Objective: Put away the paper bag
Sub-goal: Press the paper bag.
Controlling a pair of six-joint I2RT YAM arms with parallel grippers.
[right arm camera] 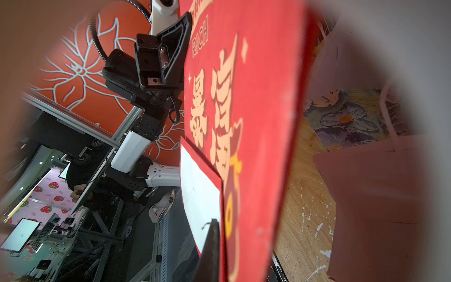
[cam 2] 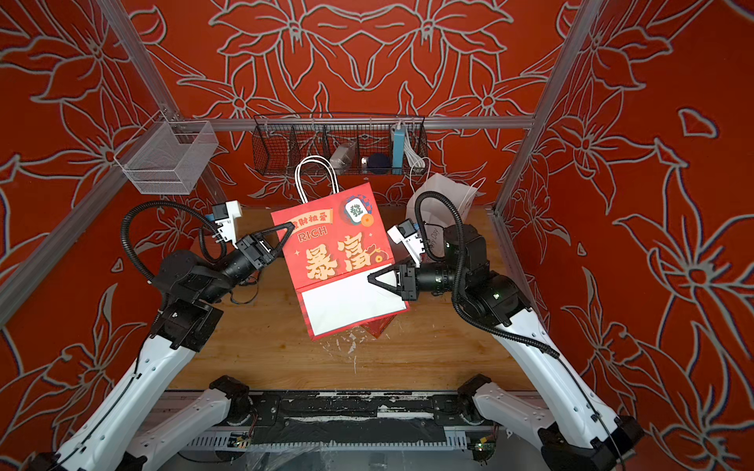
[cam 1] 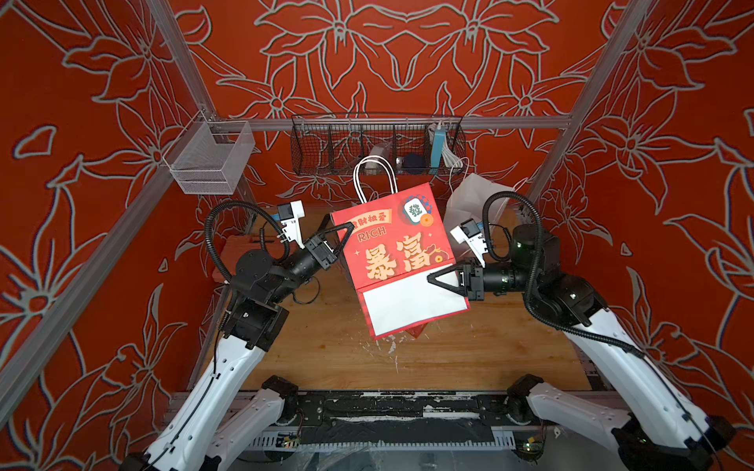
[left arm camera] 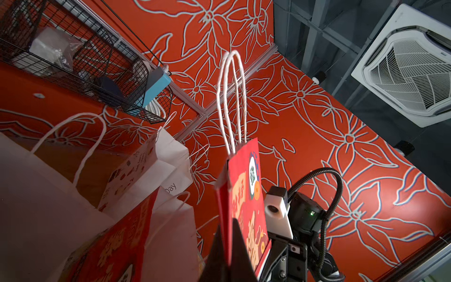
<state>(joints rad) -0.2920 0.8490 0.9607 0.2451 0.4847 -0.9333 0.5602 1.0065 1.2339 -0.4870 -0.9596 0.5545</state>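
Observation:
The paper bag (cam 1: 391, 244) (cam 2: 338, 244) is red with gold characters, "RICH" and white cord handles (cam 1: 375, 179). It is folded flat with its white bottom panel (cam 1: 412, 304) turned up, and it hangs tilted above the wooden table. My left gripper (cam 1: 349, 232) (cam 2: 290, 231) is shut on its upper left edge; the left wrist view shows the jaws (left arm camera: 229, 234) pinching the red paper (left arm camera: 244, 195). Over at the bag's right edge, by the white panel, my right gripper (cam 1: 430, 278) (cam 2: 370, 279) (right arm camera: 214, 227) is shut on the bag (right arm camera: 256, 97).
A black wire basket (cam 1: 377, 147) with small items hangs on the back rail, and a white mesh basket (cam 1: 208, 163) on the left side frame. A white paper bag (cam 1: 469, 200) stands at the back right. More bags, white (left arm camera: 36, 195) and red (left arm camera: 117, 244), show in the left wrist view. The wooden table (cam 1: 449, 359) is paint-flecked.

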